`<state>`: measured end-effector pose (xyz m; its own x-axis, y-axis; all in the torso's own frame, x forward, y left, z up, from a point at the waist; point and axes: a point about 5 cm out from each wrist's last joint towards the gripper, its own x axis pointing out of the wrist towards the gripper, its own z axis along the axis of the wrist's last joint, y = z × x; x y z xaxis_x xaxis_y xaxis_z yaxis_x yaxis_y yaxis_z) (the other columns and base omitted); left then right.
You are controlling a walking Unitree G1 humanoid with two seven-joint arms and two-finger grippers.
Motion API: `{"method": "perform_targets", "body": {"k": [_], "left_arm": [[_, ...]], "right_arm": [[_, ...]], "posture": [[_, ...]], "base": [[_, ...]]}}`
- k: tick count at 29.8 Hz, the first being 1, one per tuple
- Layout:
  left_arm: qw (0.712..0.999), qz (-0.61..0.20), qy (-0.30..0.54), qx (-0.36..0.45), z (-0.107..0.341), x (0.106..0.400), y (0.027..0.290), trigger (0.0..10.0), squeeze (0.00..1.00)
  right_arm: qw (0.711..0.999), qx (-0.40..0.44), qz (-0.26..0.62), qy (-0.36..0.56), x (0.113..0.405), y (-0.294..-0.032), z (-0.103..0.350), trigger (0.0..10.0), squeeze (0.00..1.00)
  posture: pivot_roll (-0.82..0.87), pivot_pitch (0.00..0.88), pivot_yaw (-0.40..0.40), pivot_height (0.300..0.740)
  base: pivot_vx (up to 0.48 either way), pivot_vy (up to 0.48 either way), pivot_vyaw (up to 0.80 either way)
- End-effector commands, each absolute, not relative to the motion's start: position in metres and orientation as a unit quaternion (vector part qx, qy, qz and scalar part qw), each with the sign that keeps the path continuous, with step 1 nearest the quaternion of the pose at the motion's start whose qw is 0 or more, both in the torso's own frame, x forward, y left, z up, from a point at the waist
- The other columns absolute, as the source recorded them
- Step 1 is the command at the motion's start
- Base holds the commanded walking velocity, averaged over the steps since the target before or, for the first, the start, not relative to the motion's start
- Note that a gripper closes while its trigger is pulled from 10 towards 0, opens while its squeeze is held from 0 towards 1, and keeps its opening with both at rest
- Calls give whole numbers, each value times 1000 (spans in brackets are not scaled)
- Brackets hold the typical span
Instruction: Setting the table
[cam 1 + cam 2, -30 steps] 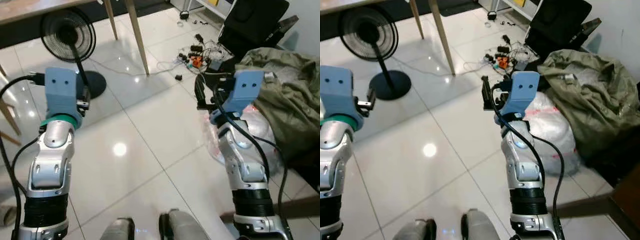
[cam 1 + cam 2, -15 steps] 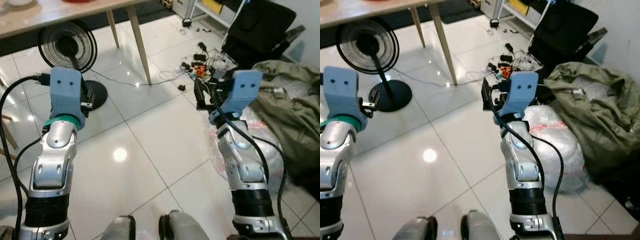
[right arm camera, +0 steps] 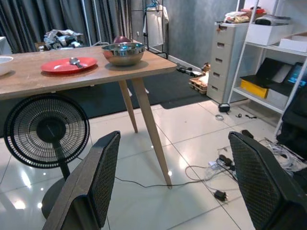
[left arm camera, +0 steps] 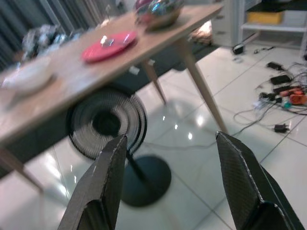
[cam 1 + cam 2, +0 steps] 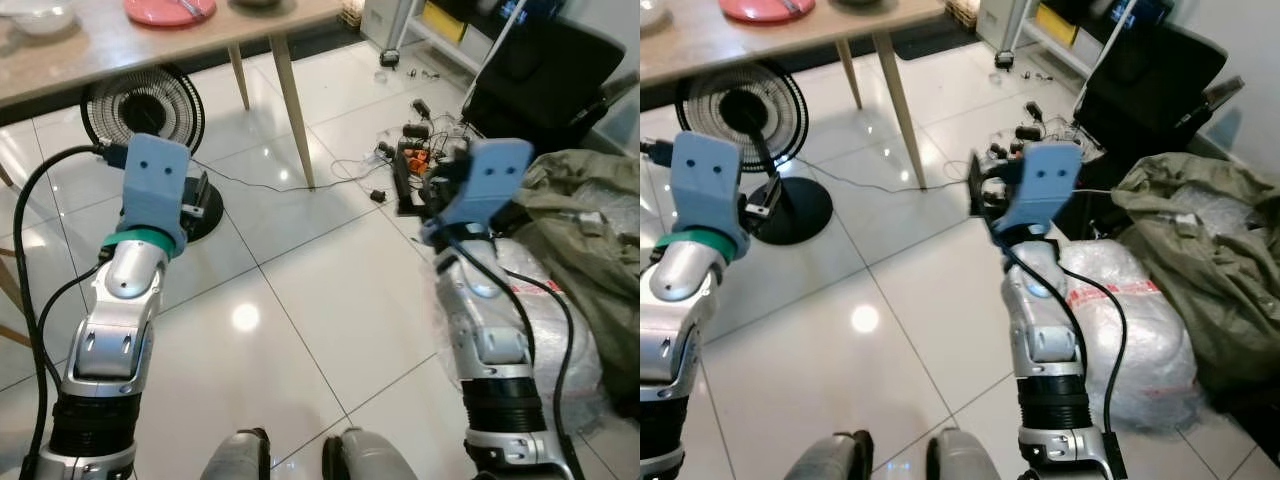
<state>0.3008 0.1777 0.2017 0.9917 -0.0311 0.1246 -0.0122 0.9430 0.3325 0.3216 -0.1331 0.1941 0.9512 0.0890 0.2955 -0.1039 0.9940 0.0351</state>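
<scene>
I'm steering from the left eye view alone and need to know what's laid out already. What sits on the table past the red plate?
Observer: In the right wrist view a metal bowl stands on the wooden table beside the red plate, nearer the corner.
Operator: Anything on the plate?
Observer: A small metal piece, perhaps a spoon, lies on it.
Operator: Are my grippers free?
Observer: Yes, the left gripper and right gripper are both open and hold nothing.
</scene>
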Motion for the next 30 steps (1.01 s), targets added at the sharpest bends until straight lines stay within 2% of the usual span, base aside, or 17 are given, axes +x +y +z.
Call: {"method": "perform_targets", "body": {"k": [1,7,13,20,30], "left_arm": [[980,-29,-77,179,201,298,169,10000,0],[960,-101,-132,225,199,290,144,10000,0],[951,-125,-139,245,191,286,130,10000,0],[950,-132,-144,245,185,284,126,10000,0],[949,-125,-149,248,184,285,128,10000,0]], "right_arm": [[989,18,45,-141,321,-136,188,10000,0],[991,20,56,-121,320,-129,170,10000,0],[991,25,71,-114,318,-121,165,10000,0],[990,35,94,-103,314,-108,155,10000,0],[989,37,99,-101,314,-105,153,10000,0]], "posture": [[-66,36,29,740],[-50,8,32,740],[-49,0,33,740],[-43,0,27,740],[-40,0,25,740]], "base": [[454,0,0],[457,0,0],[458,0,0],[458,0,0],[458,0,0]]}}
